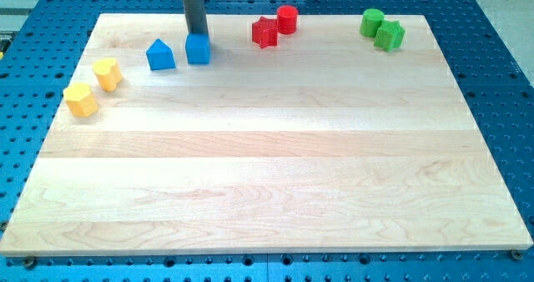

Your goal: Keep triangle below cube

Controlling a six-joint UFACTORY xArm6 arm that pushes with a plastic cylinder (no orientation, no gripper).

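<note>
Our rod comes down from the far edge of the scene, and my tip (198,35) sits at the far side of the blue cube (198,50), touching it or all but touching it; we cannot tell which, since the rod's end meets the cube's top edge in this view. We carry no jaws at all, only this straight dark rod, so there is nothing to stand apart or together.

The blue cube lies near the far edge of the wooden board (267,173), left of centre; just to its left, with a narrow gap between them, stands the blue triangle-topped block (160,55), shaped like a small house; the two are nearly level, the triangle-topped block only slightly nearer to us than the cube.

Further left and nearer, two yellow blocks lie close together; the yellow block nearer the far edge (108,73) looks roughly heart-shaped, and the yellow hexagonal block (81,100) sits near the board's left edge.

To the right of my tip, along the far edge, the red star block (264,32) touches or almost touches the red cylinder (287,19); further right, the green cylinder (372,22) stands just beside a green block (390,35) whose shape we cannot make out clearly.

The board rests on a blue perforated table (501,48).
</note>
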